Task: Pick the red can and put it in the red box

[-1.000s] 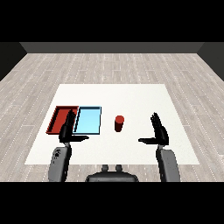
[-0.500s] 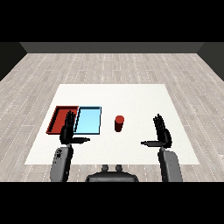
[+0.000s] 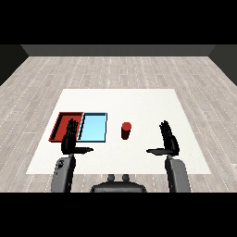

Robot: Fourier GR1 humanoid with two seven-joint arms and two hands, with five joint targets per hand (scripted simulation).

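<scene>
On table: red tray (image 3: 59, 126), blue tray (image 3: 94, 127) hold nothing | red can (image 3: 126, 130) upright | fingers apart

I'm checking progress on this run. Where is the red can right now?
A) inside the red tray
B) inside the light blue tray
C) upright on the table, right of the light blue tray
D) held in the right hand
C: the red can stands upright on the table beside the light blue tray, with both hands apart from it.

near edge of red tray (image 3: 62, 121) hidden behind left hand (image 3: 70, 140), near corner of light blue tray (image 3: 95, 127) in view
</scene>
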